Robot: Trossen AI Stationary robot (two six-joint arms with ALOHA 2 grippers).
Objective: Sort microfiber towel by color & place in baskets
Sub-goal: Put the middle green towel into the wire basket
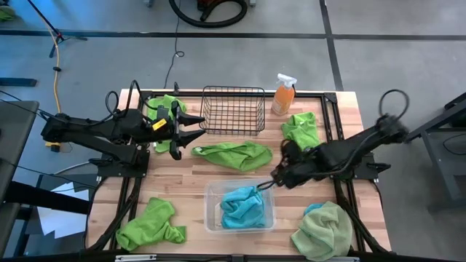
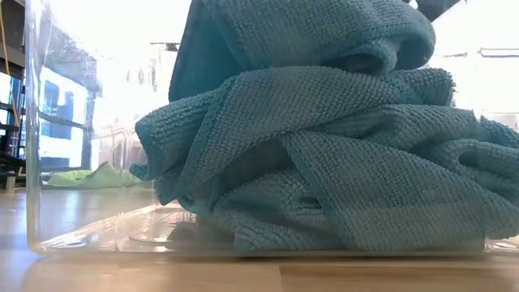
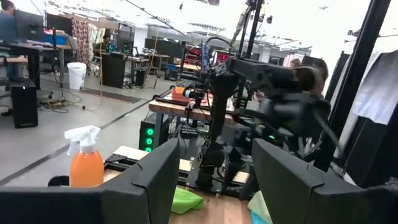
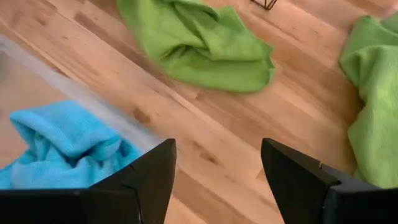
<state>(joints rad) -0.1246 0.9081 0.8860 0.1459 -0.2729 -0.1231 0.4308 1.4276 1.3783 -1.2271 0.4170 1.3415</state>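
The blue towels (image 1: 242, 207) are bunched in the clear tub (image 1: 211, 218) at six o'clock on the table, though another blue one shows under the pale green towel, and the wire basket (image 1: 233, 110) at twelve o'clock is empty with green towels lying all round it. The nearest, the green towel (image 1: 234, 154) at centre, stretches long from nine to three o'clock — likely my next pick. My right gripper (image 1: 275, 179) hovers at the tub's two o'clock corner, fingers apart and empty; my left gripper (image 1: 195, 126), fingers also apart, waits at the basket's nine o'clock side.

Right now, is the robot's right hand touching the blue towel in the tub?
Apart. The right wrist view shows the open right gripper holding nothing, with the blue towel off to one side.
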